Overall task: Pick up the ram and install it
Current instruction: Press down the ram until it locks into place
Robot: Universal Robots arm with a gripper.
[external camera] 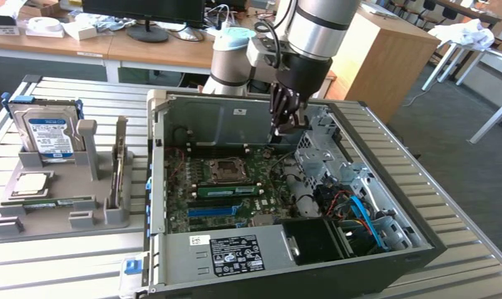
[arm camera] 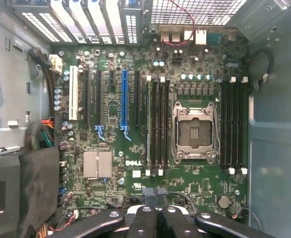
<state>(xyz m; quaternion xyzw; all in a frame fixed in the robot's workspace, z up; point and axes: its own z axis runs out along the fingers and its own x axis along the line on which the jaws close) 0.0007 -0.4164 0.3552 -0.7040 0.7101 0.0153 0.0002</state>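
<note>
The black end effector hangs closed and empty over the open black computer case — 1 long, flat green ram stick lies well apart in the grey holder on the slatted metal desk, at the exterior view's left.

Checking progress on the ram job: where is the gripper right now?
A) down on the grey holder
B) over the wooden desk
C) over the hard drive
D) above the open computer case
D: the gripper, jaws shut, hangs over the open computer case, while a ram lies on the grey holder.
</note>
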